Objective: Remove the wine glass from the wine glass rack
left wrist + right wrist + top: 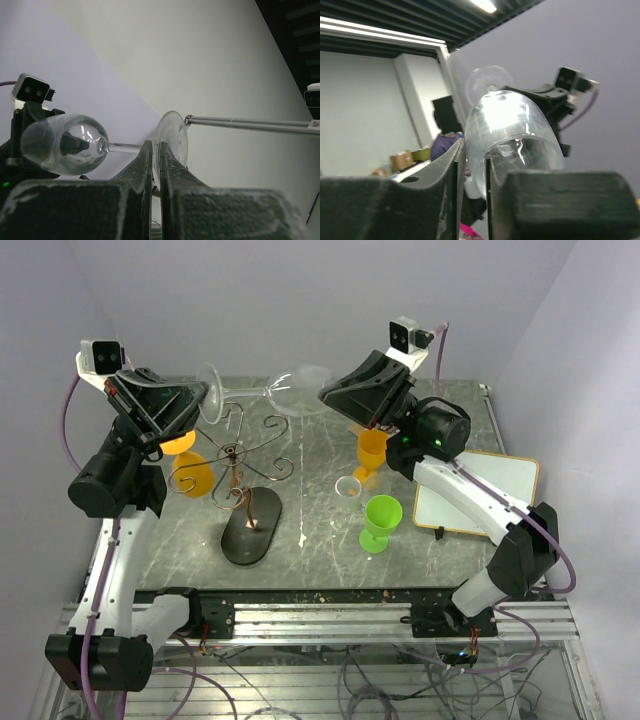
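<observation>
Top external view: the wine glass [285,393] lies level above the rear scrolls of the wine glass rack [237,455], its long axis running left to right, foot to the rack's left, bowl to its right. The left gripper [197,398] meets it at the foot end and the right gripper [328,395] at the bowl end, so neither arm is the nearer; each has one end. The coming move, as I judge it, turns on the right gripper closing on the bowl's rim and the left letting go of the foot.

From above I cannot tell whether the stem is touching the scroll just under it.

Left wrist view shows what the overhead one hides: the fingers [142,165] stand narrow, pinching the edge of the foot [172,137], with the stem and bowl [65,145] reaching away to the side.

Right wrist view shows the right fingers [447,167] drawn narrow with the bowl's rim wall between them, and the foot beyond, small and blurred.
</observation>
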Controlling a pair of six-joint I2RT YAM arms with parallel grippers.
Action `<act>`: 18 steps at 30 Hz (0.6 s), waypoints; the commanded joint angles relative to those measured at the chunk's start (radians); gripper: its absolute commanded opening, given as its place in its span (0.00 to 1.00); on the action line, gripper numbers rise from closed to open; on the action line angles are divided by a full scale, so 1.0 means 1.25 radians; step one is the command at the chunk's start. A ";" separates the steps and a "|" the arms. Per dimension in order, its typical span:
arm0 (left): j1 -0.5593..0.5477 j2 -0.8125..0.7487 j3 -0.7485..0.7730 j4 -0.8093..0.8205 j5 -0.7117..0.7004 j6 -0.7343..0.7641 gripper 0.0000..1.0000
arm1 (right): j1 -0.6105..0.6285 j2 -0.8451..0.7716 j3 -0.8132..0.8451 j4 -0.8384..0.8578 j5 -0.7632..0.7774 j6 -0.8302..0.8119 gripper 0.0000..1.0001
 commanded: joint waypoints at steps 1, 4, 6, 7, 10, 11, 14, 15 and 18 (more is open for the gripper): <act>-0.002 -0.011 -0.020 0.013 -0.021 -0.142 0.07 | 0.027 0.002 0.049 0.110 0.011 0.021 0.10; -0.002 -0.023 -0.012 -0.020 -0.014 -0.107 0.07 | 0.037 -0.006 0.049 0.108 0.016 0.017 0.00; -0.002 -0.041 0.002 -0.099 0.007 -0.037 0.12 | 0.038 -0.025 0.031 0.104 0.032 0.005 0.00; -0.003 -0.067 0.014 -0.177 0.022 0.028 0.23 | 0.037 -0.045 0.011 0.095 0.049 -0.012 0.00; -0.002 -0.152 0.061 -0.576 0.000 0.300 0.52 | 0.037 -0.114 -0.042 0.011 0.094 -0.096 0.00; -0.002 -0.176 0.080 -0.671 -0.020 0.365 0.60 | 0.037 -0.139 -0.057 -0.044 0.113 -0.129 0.00; -0.003 -0.219 0.099 -0.794 -0.059 0.467 0.73 | 0.035 -0.205 -0.093 -0.148 0.159 -0.217 0.00; -0.003 -0.225 0.103 -0.814 -0.059 0.482 0.76 | 0.035 -0.230 -0.102 -0.202 0.179 -0.265 0.00; -0.002 -0.235 0.117 -0.871 -0.058 0.522 0.80 | 0.033 -0.312 -0.120 -0.407 0.293 -0.378 0.00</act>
